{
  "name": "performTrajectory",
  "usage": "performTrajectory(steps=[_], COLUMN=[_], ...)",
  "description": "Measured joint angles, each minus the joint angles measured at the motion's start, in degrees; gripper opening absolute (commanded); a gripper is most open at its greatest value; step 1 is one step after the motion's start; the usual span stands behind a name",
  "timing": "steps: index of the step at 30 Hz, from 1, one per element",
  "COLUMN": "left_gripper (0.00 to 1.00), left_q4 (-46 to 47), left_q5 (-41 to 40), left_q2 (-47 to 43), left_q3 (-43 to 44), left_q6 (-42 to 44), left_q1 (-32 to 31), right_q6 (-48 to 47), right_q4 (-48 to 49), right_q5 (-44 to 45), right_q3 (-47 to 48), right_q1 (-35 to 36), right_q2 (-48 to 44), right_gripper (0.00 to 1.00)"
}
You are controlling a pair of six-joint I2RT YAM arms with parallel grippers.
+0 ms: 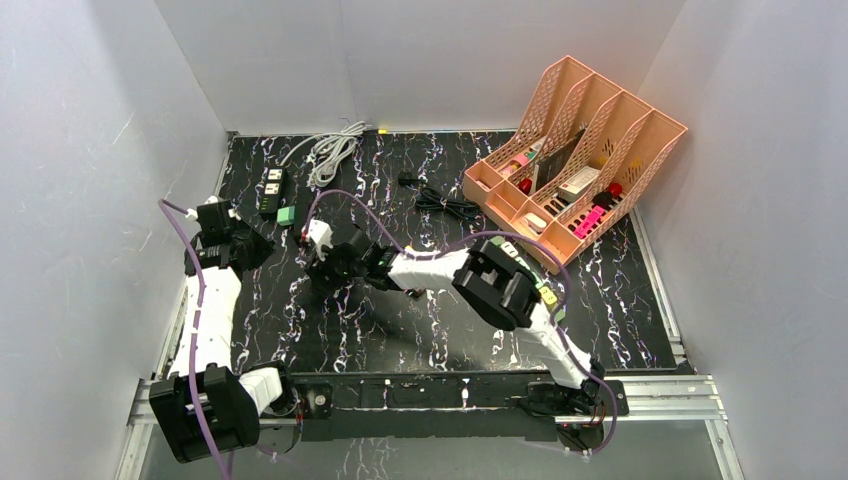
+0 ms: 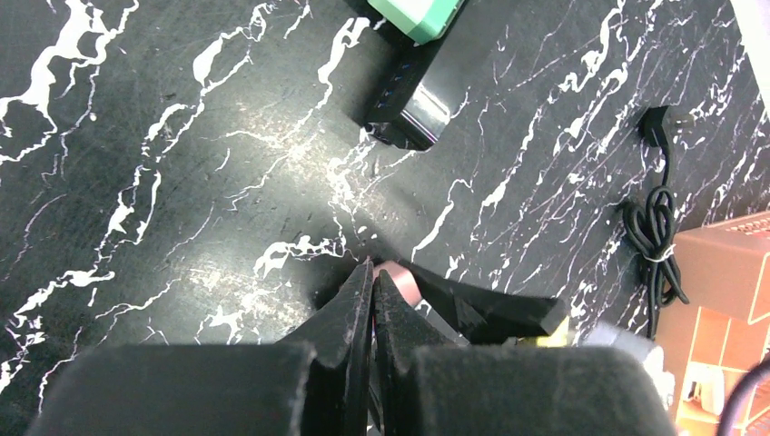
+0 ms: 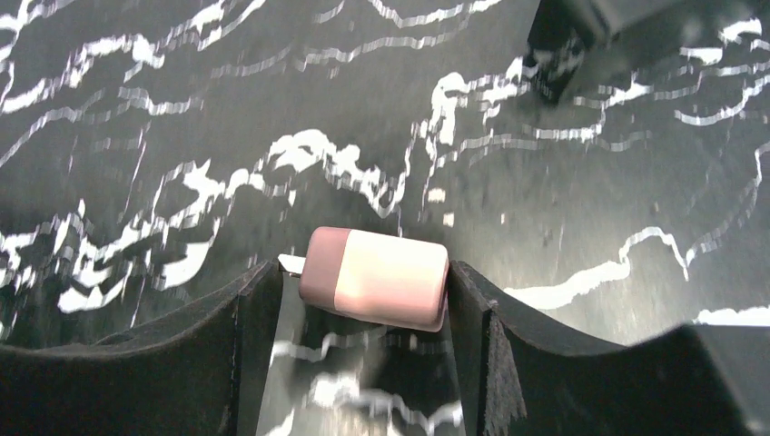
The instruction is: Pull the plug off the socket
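A pink plug (image 3: 377,277) lies crosswise between my right gripper's (image 3: 363,300) fingers, its metal prongs against the left finger and its rear end against the right one. It hangs just above the marble table. The black socket strip (image 1: 271,189) lies at the back left with a green plug (image 1: 286,215) at its near end, and the pink plug (image 1: 318,236) is held apart from it. My left gripper (image 2: 372,271) is shut on nothing, its tips clearly apart to the left of the pink plug (image 2: 400,278) and the right gripper's finger (image 2: 481,309).
A coiled black cable (image 1: 446,203) and a grey-white cord (image 1: 331,150) lie at the back of the table. A peach file organizer (image 1: 575,150) with small items stands at the back right. White walls enclose the table.
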Motion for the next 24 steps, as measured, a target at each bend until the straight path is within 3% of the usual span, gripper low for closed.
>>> performTrajectory(steps=[4, 9, 11, 14, 18, 24], left_gripper=[0.00, 0.00, 0.00, 0.00, 0.00, 0.00], left_q4=[0.5, 1.2, 1.6, 2.0, 2.3, 2.7], left_q5=[2.0, 4.8, 5.9, 7.0, 7.2, 7.2], left_q2=[0.5, 2.5, 3.6, 4.6, 4.7, 4.7], left_q3=[0.0, 0.0, 0.0, -0.2, -0.2, -0.5], left_q6=[0.3, 1.1, 1.3, 1.6, 1.7, 1.7], left_q1=[0.0, 0.0, 0.0, 0.0, 0.0, 0.0], right_q6=[-4.1, -8.3, -9.7, -11.5, -13.2, -12.5], right_q4=[-8.6, -17.5, -20.7, -23.9, -25.3, -18.5], right_q5=[-1.7, 0.7, 2.6, 5.3, 8.7, 13.1], right_q3=[-5.2, -13.7, -16.3, -17.6, -19.5, -20.4], right_q1=[-0.7, -1.3, -1.5, -1.4, -1.4, -1.4], right_q2=[-7.0, -15.6, -17.8, -19.8, -21.8, -22.1], right_gripper=[0.14, 0.24, 0.35, 0.64, 0.95, 0.98])
